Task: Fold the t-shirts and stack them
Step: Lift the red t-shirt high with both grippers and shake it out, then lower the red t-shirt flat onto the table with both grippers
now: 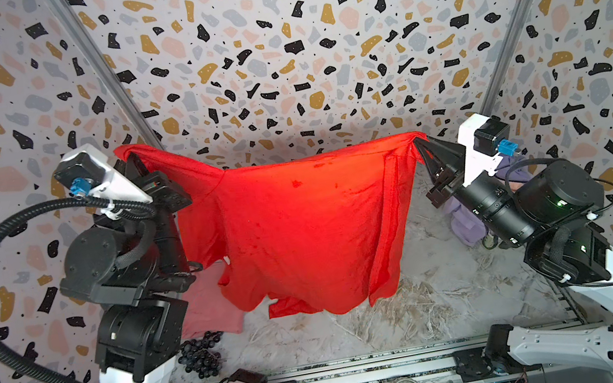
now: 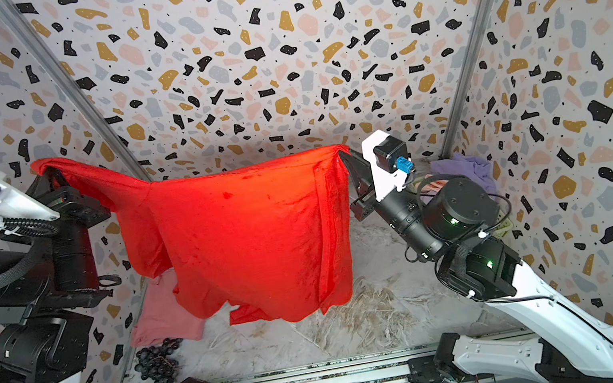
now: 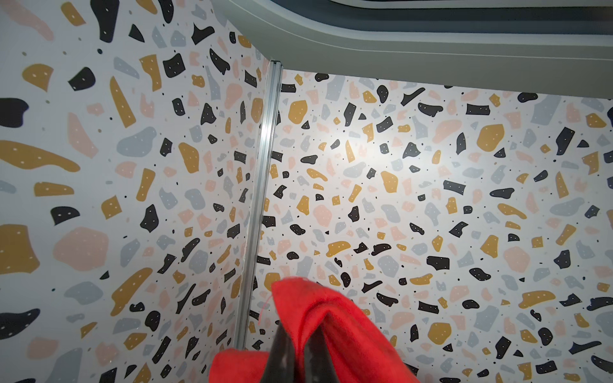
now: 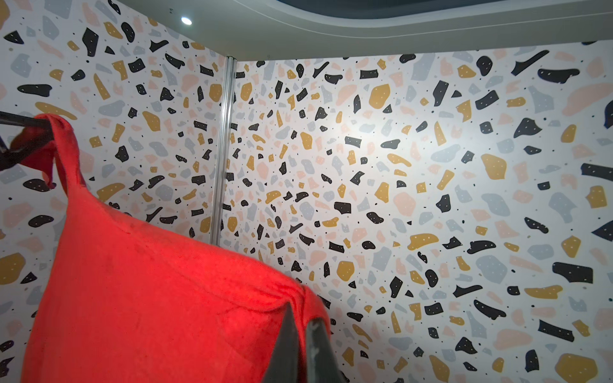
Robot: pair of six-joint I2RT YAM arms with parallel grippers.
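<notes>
Currently we log the red t-shirt (image 1: 295,236) hanging in the air over the middle of the counter (image 1: 421,308), spread between both claws.

Left gripper (image 1: 133,160): jaws pressed together on one bunched corner of the red cloth. In the left wrist view the cloth drapes over the black, tapered fingers (image 3: 282,351).

Right gripper (image 1: 418,142): jaws clamped on the opposite corner, with the fabric gathered into fine pleats at the pinch.

The top edge runs nearly taut with a slight sag. The body falls in soft vertical folds of matte knit, and its lower outline is uneven. We cannot tell whether the lowest edge touches the counter.

Pink t-shirt (image 1: 210,305): lying rumpled at the counter's left edge, partly hidden by the red one.

Lavender t-shirt (image 2: 461,168): a bunched heap at the right edge, behind the right arm.

Grapes (image 1: 199,356): a cluster of dark, round berries near the front left corner.

Counter surface: grey-white marbling with brownish veins.
</notes>
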